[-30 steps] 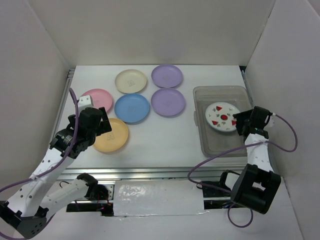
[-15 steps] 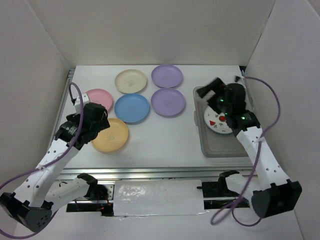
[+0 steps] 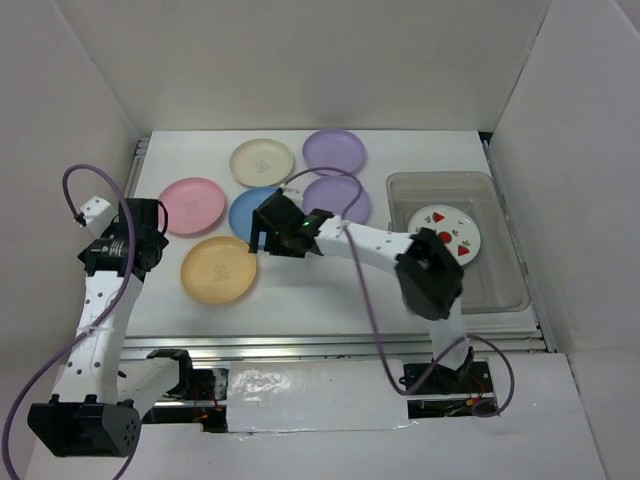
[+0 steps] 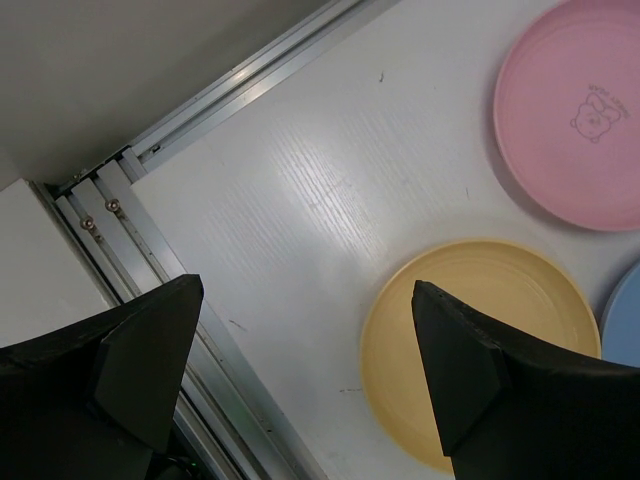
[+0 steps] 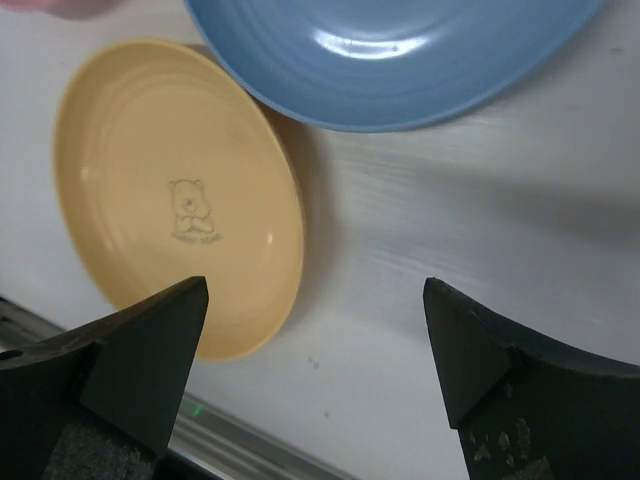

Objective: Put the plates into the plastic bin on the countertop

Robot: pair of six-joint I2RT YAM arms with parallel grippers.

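The strawberry-print plate [image 3: 445, 233] lies in the translucent plastic bin [image 3: 500, 290] at the right of the countertop [image 3: 330, 290]. Pink [image 3: 193, 205], cream [image 3: 262, 161], blue [image 3: 248, 208], yellow-orange [image 3: 218, 270] and two lilac plates [image 3: 334, 151] [image 3: 345, 195] lie on the left half. My right gripper [image 3: 262, 238] is open and empty, reaching left over the blue plate's near edge; its wrist view [image 5: 315, 370] shows the yellow-orange plate [image 5: 170, 200] and the blue plate [image 5: 390, 50]. My left gripper [image 3: 130, 250] [image 4: 300, 380] is open and empty, left of the yellow-orange plate [image 4: 480, 350].
A metal rail [image 4: 150, 260] runs along the countertop's left edge, just under my left gripper. White walls close in the left, back and right. My right arm [image 3: 370, 240] stretches across the near lilac plate.
My right arm has swung from the bin far to the left, over the blue plate. My left gripper has drawn back left off the yellow-orange plate toward the rail.
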